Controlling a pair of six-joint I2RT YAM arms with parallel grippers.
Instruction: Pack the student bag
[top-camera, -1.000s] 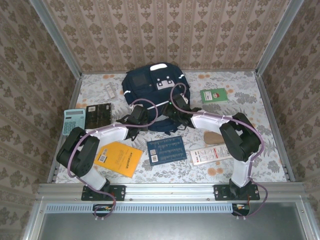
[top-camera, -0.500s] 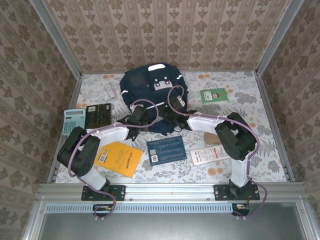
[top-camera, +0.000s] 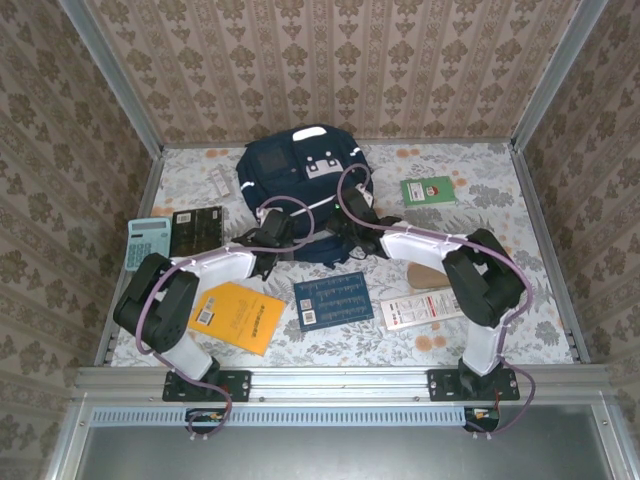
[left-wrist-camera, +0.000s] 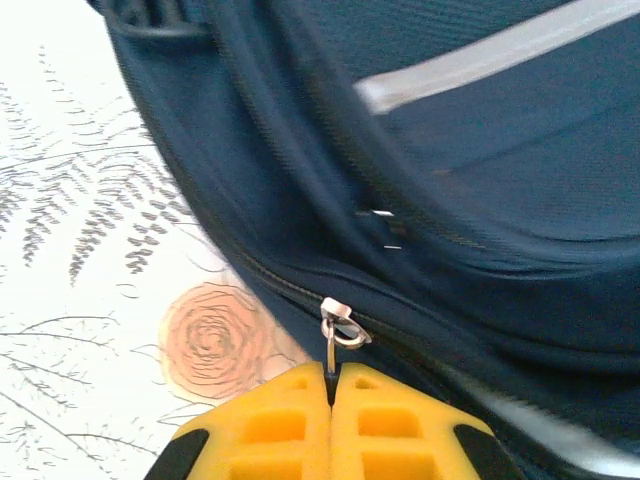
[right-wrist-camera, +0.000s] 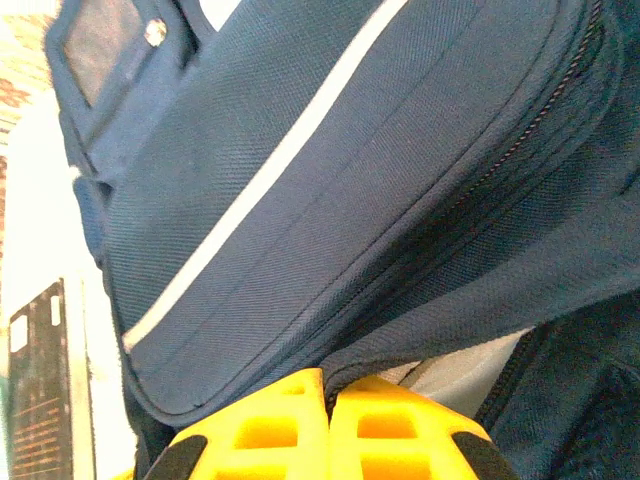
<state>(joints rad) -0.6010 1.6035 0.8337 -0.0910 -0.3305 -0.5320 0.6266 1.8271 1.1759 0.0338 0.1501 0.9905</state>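
The student bag (top-camera: 300, 172) lies at the far middle of the counter (top-camera: 490, 215), its top turned toward me, and both my arms reach to its near edge. My left fingers (left-wrist-camera: 305, 400) are pressed together on the metal zipper pull (left-wrist-camera: 338, 328), which stands up out of their tips right against the bag's lower seam. My right fingers (right-wrist-camera: 305, 400) are closed too, nipping a fold of the navy fabric below the white stripe (right-wrist-camera: 270, 165).
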